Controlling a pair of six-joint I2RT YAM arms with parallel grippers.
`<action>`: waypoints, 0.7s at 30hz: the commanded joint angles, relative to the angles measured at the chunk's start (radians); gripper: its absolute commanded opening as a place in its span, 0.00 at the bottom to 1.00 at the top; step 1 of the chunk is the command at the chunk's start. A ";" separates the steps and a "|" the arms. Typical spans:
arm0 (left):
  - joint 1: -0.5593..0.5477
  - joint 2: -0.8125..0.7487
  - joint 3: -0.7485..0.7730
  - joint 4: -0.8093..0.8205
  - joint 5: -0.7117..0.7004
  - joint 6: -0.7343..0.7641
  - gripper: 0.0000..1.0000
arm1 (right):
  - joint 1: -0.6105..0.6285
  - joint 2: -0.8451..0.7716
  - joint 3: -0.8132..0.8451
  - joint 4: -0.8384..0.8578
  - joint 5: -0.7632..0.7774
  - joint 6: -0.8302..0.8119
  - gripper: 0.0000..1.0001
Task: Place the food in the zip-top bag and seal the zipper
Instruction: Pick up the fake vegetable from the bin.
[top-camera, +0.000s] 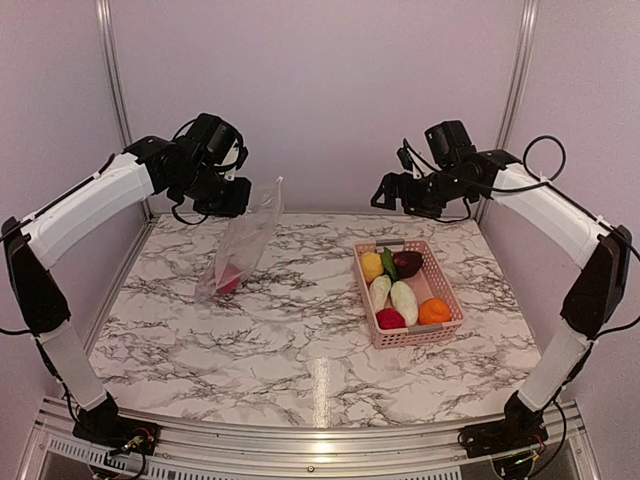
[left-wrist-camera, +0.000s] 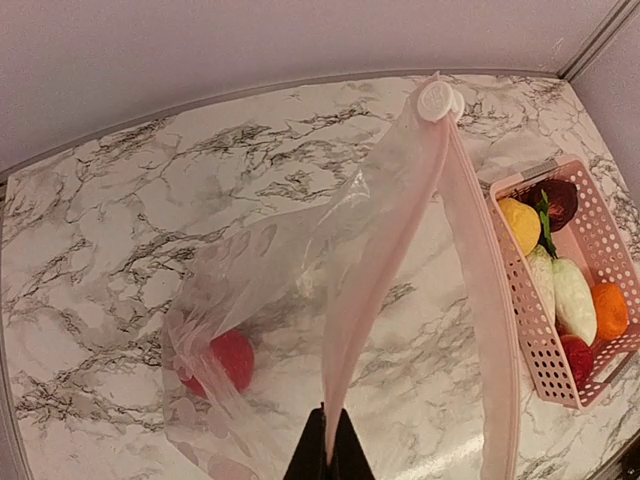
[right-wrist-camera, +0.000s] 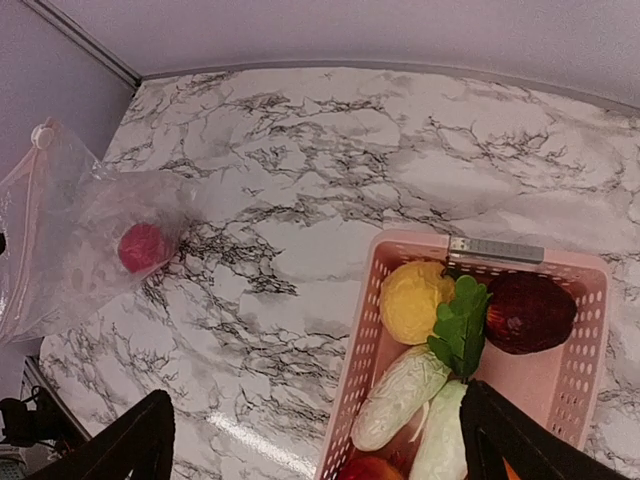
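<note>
One piece only sat in the bag (top-camera: 240, 248). On the marble table (top-camera: 300, 340), the pink basket (top-camera: 448, 333) held the other food (top-camera: 404, 300), well apart from the clear bag with its red ball (left-wrist-camera: 228, 358). Left claw (left-wrist-camera: 328, 452), clamped shut on the zipper edge (left-wrist-camera: 340, 340), held the mouth up; right claw (top-camera: 388, 193) hung wide open, empty, above the basket. Filling step, I reckoned: next, drop onto one piece, grip gently.

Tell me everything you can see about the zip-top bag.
The zip-top bag is clear, thin, crinkly plastic with a pinkish zipper strip and a white slider at one end. The left gripper pinches its open mouth edge, holding it up slanted; its bottom rests on the marble table. One red round food lies inside.
</note>
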 joint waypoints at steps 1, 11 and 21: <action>-0.002 -0.006 -0.005 -0.004 0.082 -0.045 0.00 | -0.003 0.005 -0.043 -0.056 0.034 -0.018 0.93; -0.002 0.000 -0.027 0.045 0.132 -0.066 0.00 | -0.059 -0.028 -0.220 -0.092 0.061 0.015 0.82; -0.002 -0.024 -0.050 0.059 0.157 -0.074 0.00 | -0.089 0.052 -0.262 -0.149 0.096 -0.013 0.71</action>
